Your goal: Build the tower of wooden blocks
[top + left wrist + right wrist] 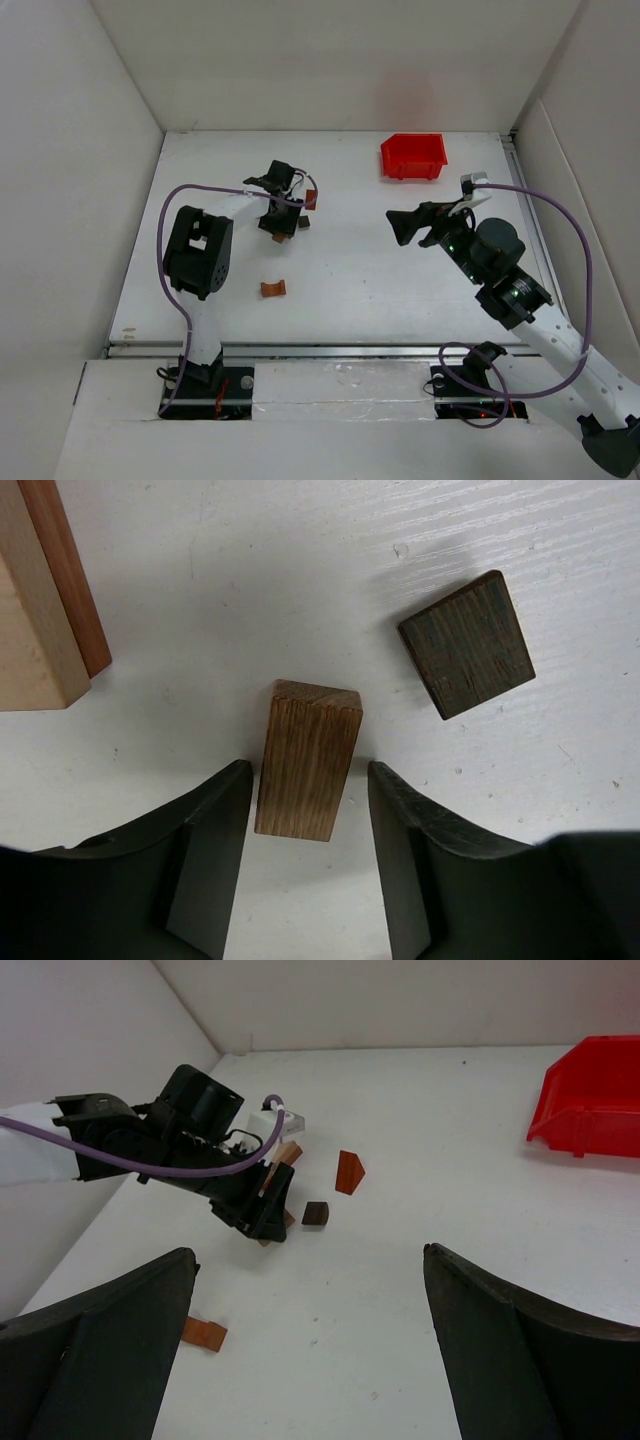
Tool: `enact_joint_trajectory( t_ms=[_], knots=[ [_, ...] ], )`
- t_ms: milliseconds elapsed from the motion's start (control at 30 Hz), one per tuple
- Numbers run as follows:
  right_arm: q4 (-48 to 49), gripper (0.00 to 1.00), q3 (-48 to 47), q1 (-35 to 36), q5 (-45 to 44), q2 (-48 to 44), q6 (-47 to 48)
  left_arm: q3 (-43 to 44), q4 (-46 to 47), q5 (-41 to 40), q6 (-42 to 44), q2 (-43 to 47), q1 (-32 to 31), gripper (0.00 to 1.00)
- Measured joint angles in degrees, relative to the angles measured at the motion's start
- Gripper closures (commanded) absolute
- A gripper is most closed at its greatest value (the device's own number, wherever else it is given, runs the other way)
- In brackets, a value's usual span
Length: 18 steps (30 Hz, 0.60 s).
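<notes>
My left gripper is open and low over the table, with a mid-brown wooden bar between its fingers and a gap on each side. A dark brown cube lies to its right. A tan block with a reddish-brown bar against it lies at the upper left. In the top view the left gripper stands among these blocks. A reddish arch block lies apart, nearer the arm bases. My right gripper is open and empty, raised over the middle right.
A red plastic bin stands at the back right. The right wrist view shows a reddish wedge, the dark cube and the arch. White walls enclose the table on three sides.
</notes>
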State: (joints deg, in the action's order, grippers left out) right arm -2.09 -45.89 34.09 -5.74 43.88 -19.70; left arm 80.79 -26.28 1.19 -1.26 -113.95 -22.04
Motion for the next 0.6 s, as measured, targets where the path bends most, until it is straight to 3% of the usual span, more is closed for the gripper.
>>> enact_joint_trajectory(
  t_ms=[333,433,467,600],
  knots=[
    [0.00,0.00,0.00,0.00,0.07,-0.48,0.00,0.00,0.35,-0.22,0.44,0.00,0.02,0.77],
    [0.00,0.00,0.00,0.00,0.11,-0.48,0.00,0.00,0.37,-0.22,0.44,0.02,0.02,0.89],
    [0.00,0.00,0.00,0.00,0.11,-0.48,0.00,0.00,0.35,-0.20,0.42,0.02,0.02,0.98],
    [0.00,0.00,0.00,0.00,0.09,-0.48,0.00,0.33,-0.42,-0.20,0.35,0.20,0.02,1.00]
  ],
)
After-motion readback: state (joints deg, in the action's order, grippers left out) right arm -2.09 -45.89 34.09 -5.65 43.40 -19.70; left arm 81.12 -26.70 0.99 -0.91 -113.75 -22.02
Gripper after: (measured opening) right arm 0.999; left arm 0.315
